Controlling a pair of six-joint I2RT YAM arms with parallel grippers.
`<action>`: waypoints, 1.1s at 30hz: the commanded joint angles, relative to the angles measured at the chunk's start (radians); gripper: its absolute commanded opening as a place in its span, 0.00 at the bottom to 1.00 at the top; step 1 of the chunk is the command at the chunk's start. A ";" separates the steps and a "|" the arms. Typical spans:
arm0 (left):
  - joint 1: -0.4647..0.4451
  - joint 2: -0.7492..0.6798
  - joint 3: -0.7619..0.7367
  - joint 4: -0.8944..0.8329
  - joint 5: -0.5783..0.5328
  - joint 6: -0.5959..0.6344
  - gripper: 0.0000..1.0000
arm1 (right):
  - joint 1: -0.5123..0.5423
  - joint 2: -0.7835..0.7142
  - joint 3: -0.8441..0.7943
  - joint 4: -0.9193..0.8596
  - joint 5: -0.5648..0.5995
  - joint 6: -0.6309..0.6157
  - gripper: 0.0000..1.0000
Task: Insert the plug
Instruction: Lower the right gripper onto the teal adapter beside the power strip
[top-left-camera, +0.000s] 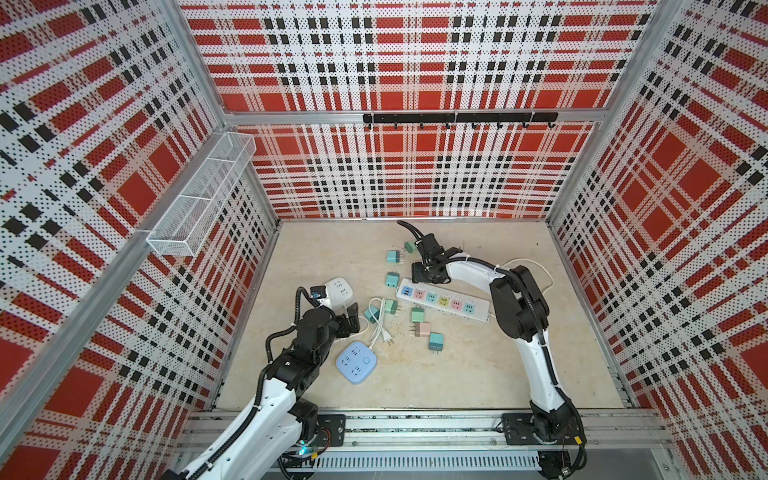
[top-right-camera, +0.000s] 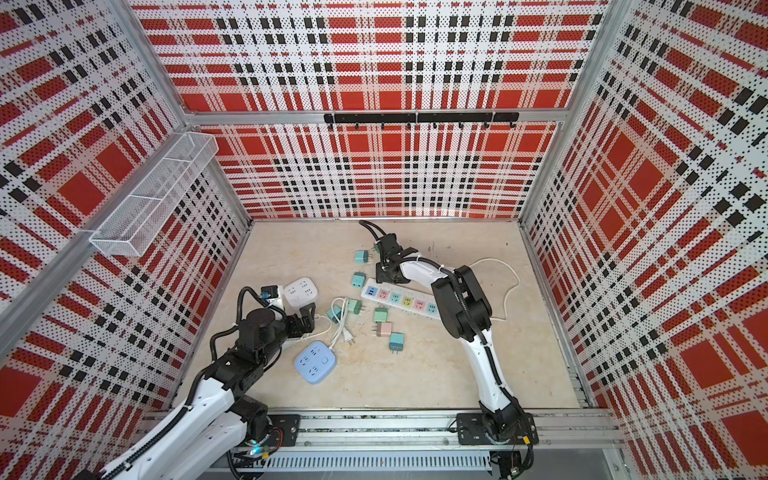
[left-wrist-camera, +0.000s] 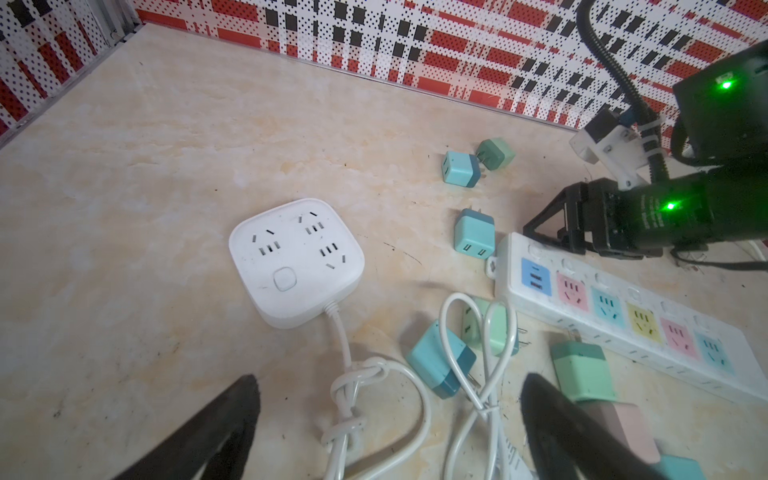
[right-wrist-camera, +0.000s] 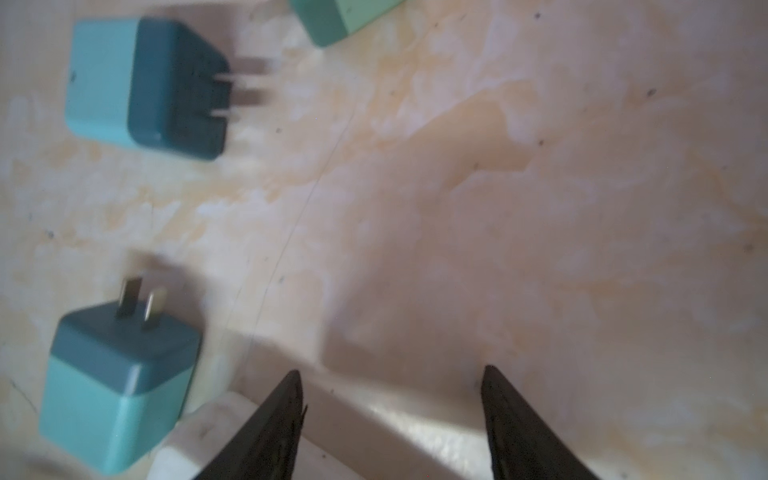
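In both top views no plug is seated in any socket. The loose plugs (top-left-camera: 417, 315) lie scattered on the surface (top-left-camera: 478, 374) around the long power strip (top-left-camera: 442, 301), and neither arm holds one. The right gripper (top-left-camera: 422, 274) hangs over the strip's USB end. The left gripper (top-right-camera: 307, 320) hovers between the white square socket block (top-right-camera: 302, 291) and the blue socket block (top-right-camera: 316, 361). In the left wrist view the left fingers (left-wrist-camera: 232, 415) stand wide with nothing between them, directly above the knotted white cable (left-wrist-camera: 478, 353), which lies across two of the plugs. In the right wrist view, which is blurred, the right fingers (right-wrist-camera: 274, 424) are parted and empty above the strip's end. The nearest teal plug (right-wrist-camera: 120, 382) sits just beside that end with its prongs pointing away from the fingers, and a second teal plug (right-wrist-camera: 145, 87) lies farther off. Probable faults from this position: the right fingers may close on the strip's rim instead of the plug, because the two sit so close together. A finger landing off-centre may push the plug aside or tip it. A plug grasped as it lies needs turning before its prongs face a socket, and a skewed grip would jam them at the slots. The strip appears unsecured, so insertion force may slide it. If lowered, the left fingers may snag the cable and drag nearby plugs.
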 joint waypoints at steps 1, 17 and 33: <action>0.002 -0.013 -0.014 0.024 0.000 -0.021 0.99 | 0.051 -0.035 -0.113 0.003 -0.007 -0.032 0.75; -0.003 -0.037 -0.022 0.024 0.009 -0.020 0.99 | 0.183 -0.238 -0.333 -0.002 0.140 -0.016 0.86; -0.006 -0.064 -0.032 0.029 0.041 -0.017 0.99 | 0.425 -0.755 -0.797 0.135 0.338 0.282 0.78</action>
